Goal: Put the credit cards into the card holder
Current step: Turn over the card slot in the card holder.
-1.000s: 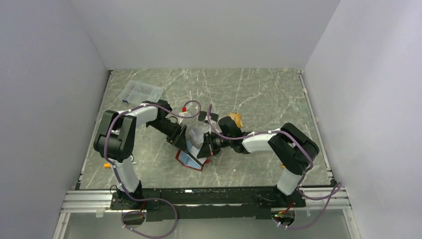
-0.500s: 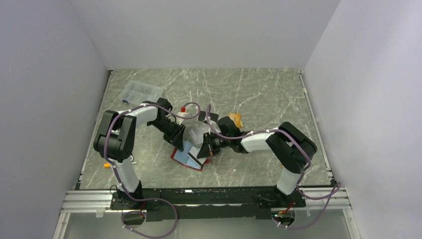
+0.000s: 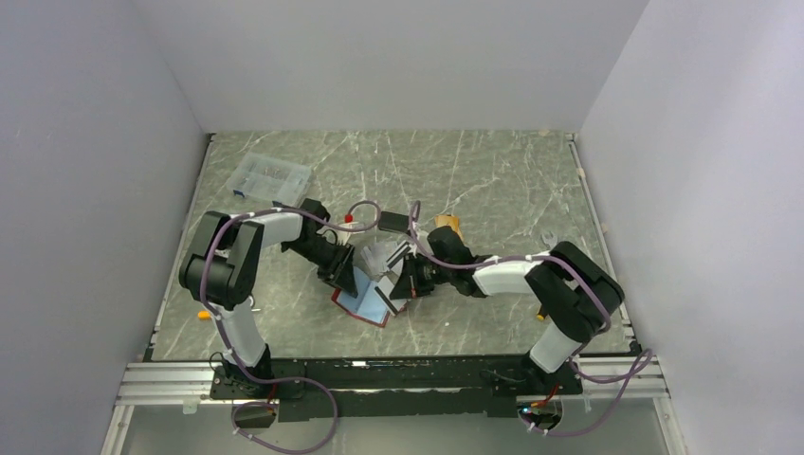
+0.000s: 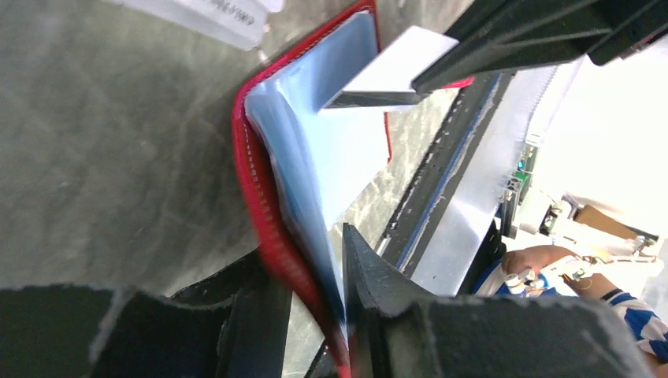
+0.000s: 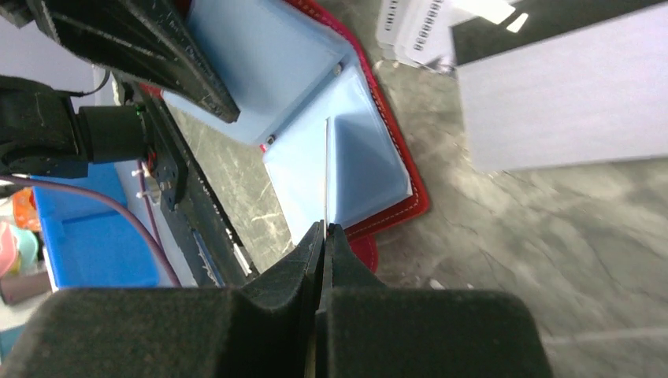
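From above, both arms cover much of the dark-red leather folding card holder [image 3: 363,308]; the thin pale plastic card [image 5: 325,177] in the right pincer [image 5: 324,228] shows its face, with a dark stripe; contents of the far-left clear plastic compartment box [image 3: 270,176] are too small to tell.

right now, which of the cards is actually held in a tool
The pale card pinched in the right tool, poised at the card holder's blue sleeves. The other cards lie loose on the table, in no tool.
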Robot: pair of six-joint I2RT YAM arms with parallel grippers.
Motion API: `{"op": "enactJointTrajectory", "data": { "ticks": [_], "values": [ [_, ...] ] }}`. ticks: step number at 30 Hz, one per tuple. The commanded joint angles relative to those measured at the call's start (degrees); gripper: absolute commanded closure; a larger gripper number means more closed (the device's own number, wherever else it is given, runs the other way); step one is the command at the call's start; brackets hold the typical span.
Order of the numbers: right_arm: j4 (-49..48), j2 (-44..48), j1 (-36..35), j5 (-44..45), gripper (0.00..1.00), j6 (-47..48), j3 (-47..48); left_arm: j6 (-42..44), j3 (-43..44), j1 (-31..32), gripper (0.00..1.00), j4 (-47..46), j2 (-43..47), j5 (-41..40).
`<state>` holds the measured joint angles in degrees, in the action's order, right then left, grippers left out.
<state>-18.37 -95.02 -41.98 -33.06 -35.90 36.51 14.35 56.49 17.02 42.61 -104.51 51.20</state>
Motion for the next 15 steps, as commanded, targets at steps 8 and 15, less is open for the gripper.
{"op": "enactJointTrajectory", "data": {
  "ticks": [8, 15],
  "values": [
    [0.1, 7.37, 1.5, 3.35, 1.0, -1.42, -1.43, 2.05, 1.27, 1.88, 0.65, -1.64, 2.46, 8.07],
    [-1.36, 5.68, 1.46, 0.26, 1.0, -1.59, -0.09, 6.12, 2.64, 1.28, 0.52, 4.3, 2.76, 9.23]
  ]
}}
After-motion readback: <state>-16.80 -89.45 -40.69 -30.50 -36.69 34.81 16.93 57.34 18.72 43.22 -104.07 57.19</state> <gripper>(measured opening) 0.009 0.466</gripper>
